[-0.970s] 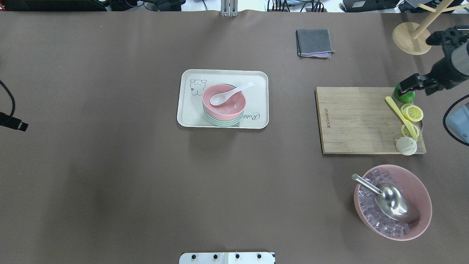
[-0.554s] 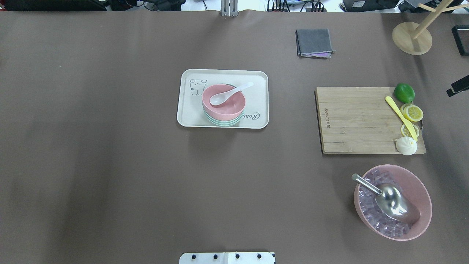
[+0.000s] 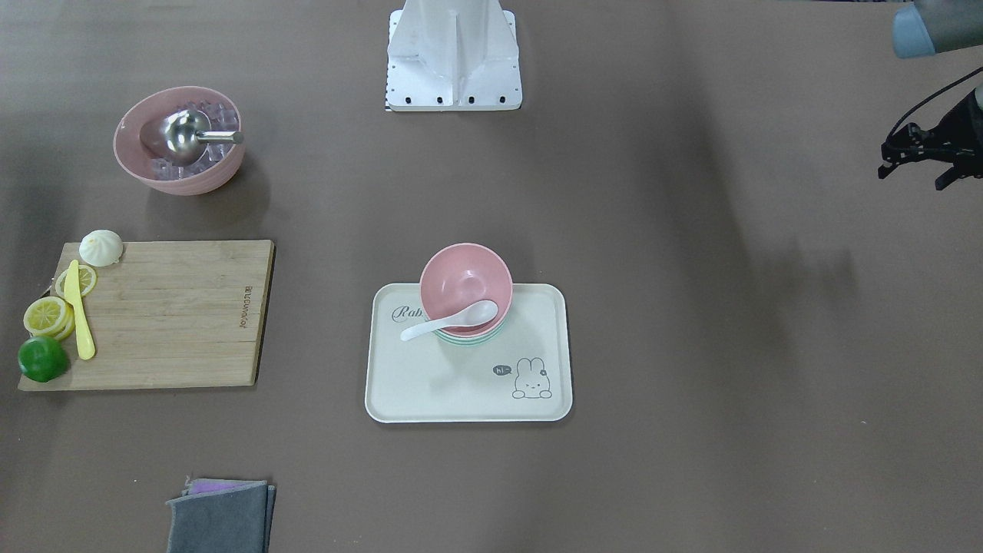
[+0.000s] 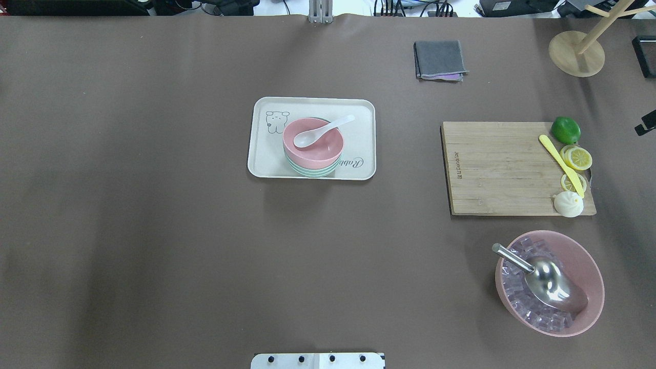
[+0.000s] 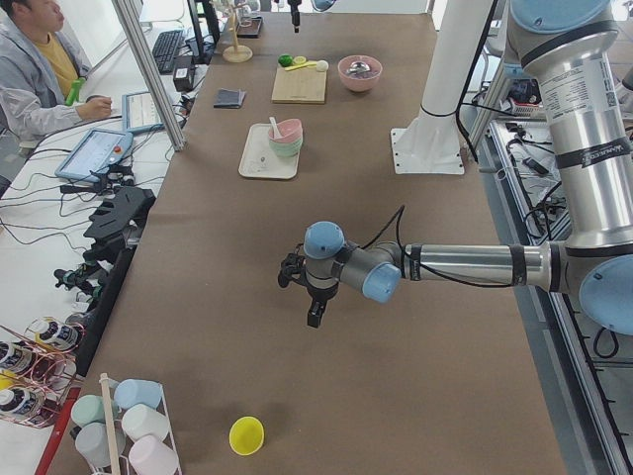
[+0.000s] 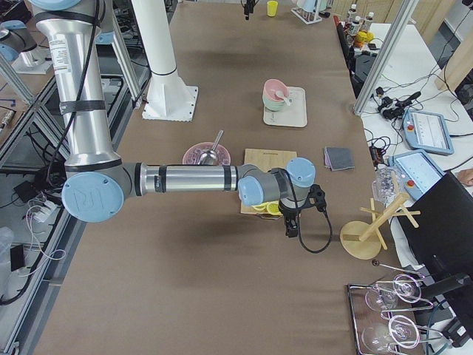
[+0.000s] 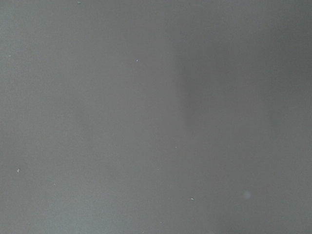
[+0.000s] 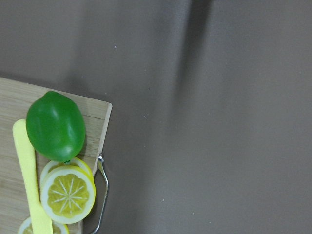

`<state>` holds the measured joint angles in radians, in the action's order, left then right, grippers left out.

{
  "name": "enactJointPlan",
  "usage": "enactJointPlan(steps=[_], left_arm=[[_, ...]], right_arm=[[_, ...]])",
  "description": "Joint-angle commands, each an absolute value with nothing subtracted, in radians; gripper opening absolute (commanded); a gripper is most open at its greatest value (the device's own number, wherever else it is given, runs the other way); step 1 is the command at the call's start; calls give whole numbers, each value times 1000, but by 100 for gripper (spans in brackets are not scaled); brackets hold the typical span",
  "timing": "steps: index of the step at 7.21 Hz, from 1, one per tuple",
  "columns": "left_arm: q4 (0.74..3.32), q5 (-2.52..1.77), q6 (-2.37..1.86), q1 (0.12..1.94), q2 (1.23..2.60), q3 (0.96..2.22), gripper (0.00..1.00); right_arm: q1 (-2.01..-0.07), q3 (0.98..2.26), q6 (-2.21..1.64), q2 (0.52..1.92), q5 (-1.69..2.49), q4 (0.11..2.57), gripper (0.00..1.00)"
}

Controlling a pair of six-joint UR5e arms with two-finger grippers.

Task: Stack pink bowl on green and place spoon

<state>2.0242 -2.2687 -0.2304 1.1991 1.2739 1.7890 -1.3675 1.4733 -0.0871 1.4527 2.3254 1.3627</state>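
Note:
The small pink bowl (image 4: pixel 319 147) sits nested on the mint-green bowl (image 4: pixel 311 171) on a cream tray (image 4: pixel 265 154) at the table's middle. The white spoon (image 4: pixel 320 131) lies in the pink bowl with its handle over the rim. The stack also shows in the front view: pink bowl (image 3: pixel 461 278), green bowl (image 3: pixel 470 339), spoon (image 3: pixel 449 321). My left gripper (image 3: pixel 914 173) hangs far off at the table's left end, with nothing seen in it. My right gripper (image 4: pixel 646 124) shows only as a sliver at the right edge. Both are open.
A wooden cutting board (image 4: pixel 492 169) on the right carries a lime (image 4: pixel 565 129), a yellow knife (image 4: pixel 558 163), lemon slices and a white bun. A larger pink bowl (image 4: pixel 592 277) holds clear cubes and a steel scoop. A grey cloth (image 4: pixel 439 60) and a wooden stand (image 4: pixel 575 54) lie at the back.
My right arm has drawn back to the right, off the lime and almost out of the overhead view. My left arm's tip has left that view's left edge. Bowls and spoon have not moved.

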Motion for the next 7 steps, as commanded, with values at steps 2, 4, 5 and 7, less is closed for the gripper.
enactJointPlan(steps=[2, 4, 5, 7], left_arm=[[2025, -2269, -232, 1200, 1279, 1787, 98], [2025, -2269, -232, 1198, 1281, 1789, 98], [2022, -2267, -232, 1200, 1284, 1789, 98], [2016, -2264, -235, 1200, 1301, 1779, 98]], right_arm=[[-1370, 1476, -74, 1447, 2327, 1379, 100], [-1370, 1476, -74, 1447, 2329, 1379, 100], [-1370, 1476, -74, 1448, 2329, 1381, 100], [-1371, 1482, -74, 1450, 2330, 1381, 100]])
